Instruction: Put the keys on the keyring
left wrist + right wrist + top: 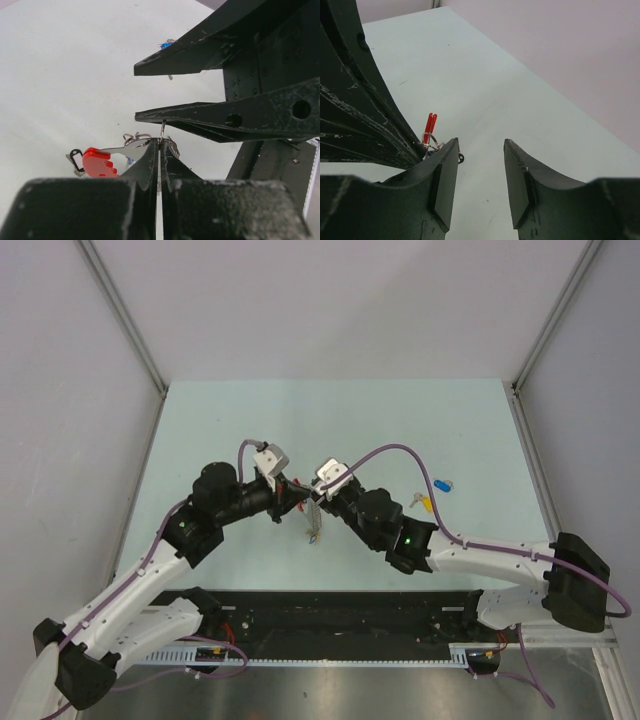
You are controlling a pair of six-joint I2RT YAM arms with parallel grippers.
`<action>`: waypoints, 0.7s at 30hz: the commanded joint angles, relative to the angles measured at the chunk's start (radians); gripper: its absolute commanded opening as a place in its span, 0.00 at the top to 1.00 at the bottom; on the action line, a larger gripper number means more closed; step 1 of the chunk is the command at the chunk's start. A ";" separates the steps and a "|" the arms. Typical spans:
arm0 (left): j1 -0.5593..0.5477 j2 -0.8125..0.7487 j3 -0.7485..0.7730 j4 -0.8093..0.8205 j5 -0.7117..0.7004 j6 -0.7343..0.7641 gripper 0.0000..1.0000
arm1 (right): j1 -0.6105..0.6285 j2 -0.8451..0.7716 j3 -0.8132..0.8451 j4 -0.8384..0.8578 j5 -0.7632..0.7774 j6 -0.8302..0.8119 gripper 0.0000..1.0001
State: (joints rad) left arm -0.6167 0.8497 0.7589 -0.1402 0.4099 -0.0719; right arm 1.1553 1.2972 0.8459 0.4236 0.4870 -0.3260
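The keyring (97, 162), grey metal with a red curved section, hangs pinched in the left gripper (160, 144). Small keys (313, 528) dangle below it, one blue-tagged.

2 robot arms, left arm (150, 570), right arm (480, 565), 2 tools, left tool (159, 144), right tool (481, 146), 1 keyring (97, 162) with 1 red section, 1 yellow-tagged key (425, 504), 1 blue tag (443, 483), 1 pale surface (250, 420)
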 commanded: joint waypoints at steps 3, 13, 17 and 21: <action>0.002 -0.063 0.039 -0.022 -0.149 0.047 1.00 | -0.057 -0.088 0.050 -0.066 -0.034 0.072 0.51; 0.086 -0.245 -0.009 -0.117 -0.540 0.144 1.00 | -0.353 0.098 0.205 -0.382 -0.414 0.315 0.45; 0.113 -0.299 -0.041 -0.107 -0.640 0.153 1.00 | -0.390 0.272 0.306 -0.419 -0.476 0.389 0.45; 0.120 -0.322 -0.058 -0.095 -0.683 0.162 0.99 | -0.387 0.421 0.396 -0.477 -0.582 0.363 0.46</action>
State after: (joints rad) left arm -0.5076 0.5446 0.7109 -0.2771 -0.1696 0.0589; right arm 0.7650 1.6165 1.1557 0.0391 0.0429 0.0086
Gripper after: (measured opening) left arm 0.010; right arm 0.547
